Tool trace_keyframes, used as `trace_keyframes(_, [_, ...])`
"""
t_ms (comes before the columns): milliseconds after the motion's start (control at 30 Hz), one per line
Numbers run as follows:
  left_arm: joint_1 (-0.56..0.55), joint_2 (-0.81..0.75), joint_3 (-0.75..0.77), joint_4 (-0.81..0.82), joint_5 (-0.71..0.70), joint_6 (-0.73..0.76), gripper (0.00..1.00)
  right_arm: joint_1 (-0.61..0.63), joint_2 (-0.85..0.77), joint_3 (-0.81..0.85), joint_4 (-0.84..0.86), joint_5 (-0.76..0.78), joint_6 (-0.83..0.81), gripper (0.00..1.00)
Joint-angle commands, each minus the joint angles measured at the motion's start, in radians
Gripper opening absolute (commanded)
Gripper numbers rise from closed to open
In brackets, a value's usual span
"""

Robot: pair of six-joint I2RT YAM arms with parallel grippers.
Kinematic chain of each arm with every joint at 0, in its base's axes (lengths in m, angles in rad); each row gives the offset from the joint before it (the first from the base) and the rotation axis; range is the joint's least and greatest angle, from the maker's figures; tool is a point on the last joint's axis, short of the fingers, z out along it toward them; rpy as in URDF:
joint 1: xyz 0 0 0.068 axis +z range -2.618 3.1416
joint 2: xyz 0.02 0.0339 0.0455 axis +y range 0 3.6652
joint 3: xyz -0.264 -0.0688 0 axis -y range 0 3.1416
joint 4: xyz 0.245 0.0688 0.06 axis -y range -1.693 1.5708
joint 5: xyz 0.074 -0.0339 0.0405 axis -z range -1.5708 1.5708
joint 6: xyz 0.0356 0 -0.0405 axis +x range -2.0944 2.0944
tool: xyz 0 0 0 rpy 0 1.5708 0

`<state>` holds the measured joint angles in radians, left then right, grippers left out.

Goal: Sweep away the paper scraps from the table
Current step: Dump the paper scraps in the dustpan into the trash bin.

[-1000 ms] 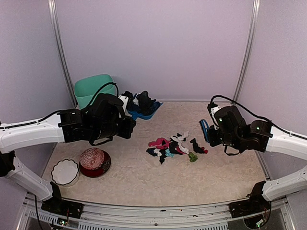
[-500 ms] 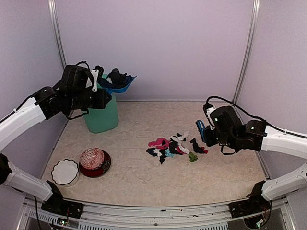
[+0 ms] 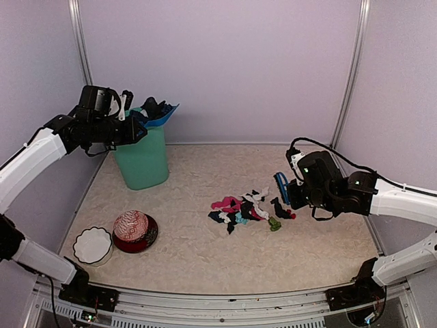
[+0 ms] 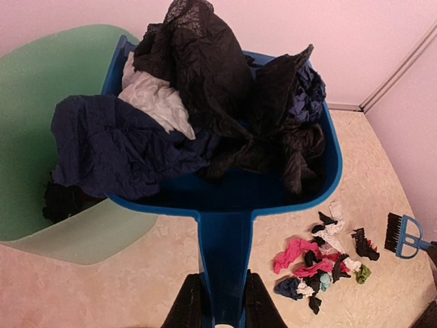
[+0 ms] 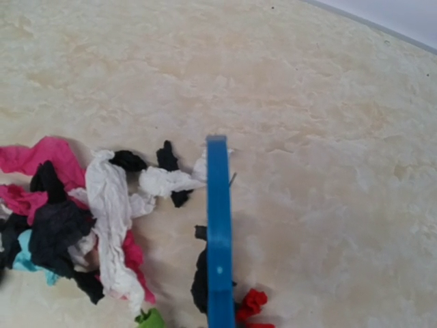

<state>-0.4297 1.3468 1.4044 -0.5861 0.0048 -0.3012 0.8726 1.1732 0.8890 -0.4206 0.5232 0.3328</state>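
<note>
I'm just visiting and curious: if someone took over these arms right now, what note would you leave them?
Left gripper: shut on the handle of the blue dustpan; pan full, held at the rim of the green bin.
Right gripper: shut on the blue brush, beside the paper scraps on the table.
Done: one load scooped. Left: tip it in, then sweep up that pile.

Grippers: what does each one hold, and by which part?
Left gripper holds the blue dustpan by its handle; right gripper holds the blue hand brush by its handle.
</note>
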Motion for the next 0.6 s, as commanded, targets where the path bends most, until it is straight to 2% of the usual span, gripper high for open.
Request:
trace_keyframes(0, [0.087,0.030,0.026,0.044,0.185,-0.062,0.00,-0.009,-0.029,0.002,0.018,-0.016,0.016,0.00])
trace_keyframes(267, [0.258,0.053,-0.016,0.155,0.447,-0.183,0.00,-0.008,-0.040,-0.004,0.013,-0.023,0.023,0.00])
trace_keyframes(567, [0.379,0.095,-0.070,0.304,0.709,-0.317,0.00,-0.008,-0.039,-0.006,0.014,-0.031,0.031,0.00])
